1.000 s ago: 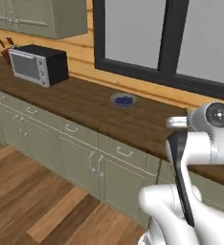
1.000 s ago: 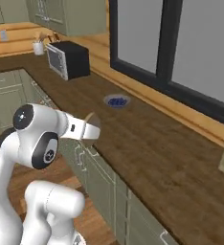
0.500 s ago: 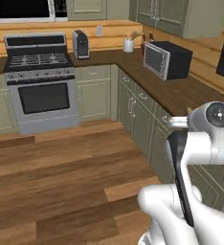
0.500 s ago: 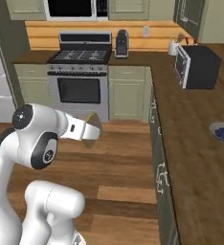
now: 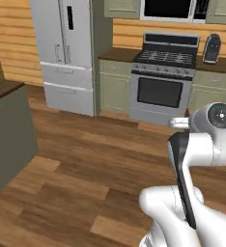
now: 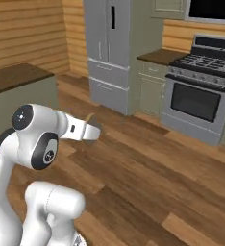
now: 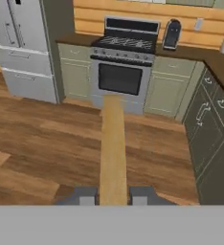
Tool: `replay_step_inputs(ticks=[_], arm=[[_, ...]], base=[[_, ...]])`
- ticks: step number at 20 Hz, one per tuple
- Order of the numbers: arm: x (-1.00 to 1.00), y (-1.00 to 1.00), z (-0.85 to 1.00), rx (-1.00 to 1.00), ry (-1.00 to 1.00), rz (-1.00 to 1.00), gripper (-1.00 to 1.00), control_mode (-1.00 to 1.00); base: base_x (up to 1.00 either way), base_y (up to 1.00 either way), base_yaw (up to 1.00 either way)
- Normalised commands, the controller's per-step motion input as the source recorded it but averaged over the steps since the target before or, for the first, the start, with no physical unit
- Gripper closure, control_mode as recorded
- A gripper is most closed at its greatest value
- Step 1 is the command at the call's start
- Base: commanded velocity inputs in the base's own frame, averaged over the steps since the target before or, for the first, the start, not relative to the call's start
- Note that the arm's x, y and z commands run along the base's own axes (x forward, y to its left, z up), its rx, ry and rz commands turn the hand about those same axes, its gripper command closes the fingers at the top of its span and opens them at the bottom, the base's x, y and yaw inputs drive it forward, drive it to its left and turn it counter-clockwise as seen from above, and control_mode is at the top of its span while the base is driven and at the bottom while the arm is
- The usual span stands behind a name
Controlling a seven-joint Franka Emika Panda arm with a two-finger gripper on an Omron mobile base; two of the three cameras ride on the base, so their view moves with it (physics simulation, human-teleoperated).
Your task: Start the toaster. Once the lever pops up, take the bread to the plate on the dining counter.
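Note:
My gripper [image 7: 113,196] is shut on the bread [image 7: 113,148], a thin tan slice seen edge-on that sticks out ahead between the two dark fingertips [image 7: 85,196]. In the right base view the gripper [image 6: 92,127] is held out in front of the arm over the wood floor, and a tan corner of the bread [image 6: 89,116] shows at it. The dining counter [image 5: 8,140], dark brown on top with a grey front, stands at the far left; its top [image 6: 16,77] also appears in the right base view. The toaster and the plate are out of view.
A steel fridge [image 5: 66,53] and a stove [image 5: 165,82] line the far wall, with a dark coffee machine [image 5: 211,48] to the stove's right. Olive cabinets [image 7: 209,129] run along the right of the hand view. Open wood floor [image 5: 86,164] lies between me and the dining counter.
The whole picture has swung: the base has turned from the window counter past the stove to face the fridge and the dining counter. The gripper stays shut on the bread.

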Motion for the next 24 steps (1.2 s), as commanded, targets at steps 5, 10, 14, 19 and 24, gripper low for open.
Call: replay_step_inputs(ticks=[5, 10, 14, 19, 24], arm=[[0.00, 0.00, 0.00, 0.00, 0.00, 0.00, 1.00, 1.00], [0.00, 0.00, 0.00, 0.00, 0.00, 0.00, 1.00, 1.00], [0.00, 0.00, 0.00, 0.00, 0.00, 0.00, 1.00, 1.00], [0.00, 0.00, 0.00, 0.00, 0.00, 0.00, 1.00, 1.00], [0.00, 0.00, 0.00, 0.00, 0.00, 0.00, 1.00, 1.00]], base=[[0.63, 0.00, 0.81], [0.98, 0.00, 0.68], [1.00, 0.11, 0.61], [1.00, 0.27, 0.54], [1.00, 0.17, 0.53]])
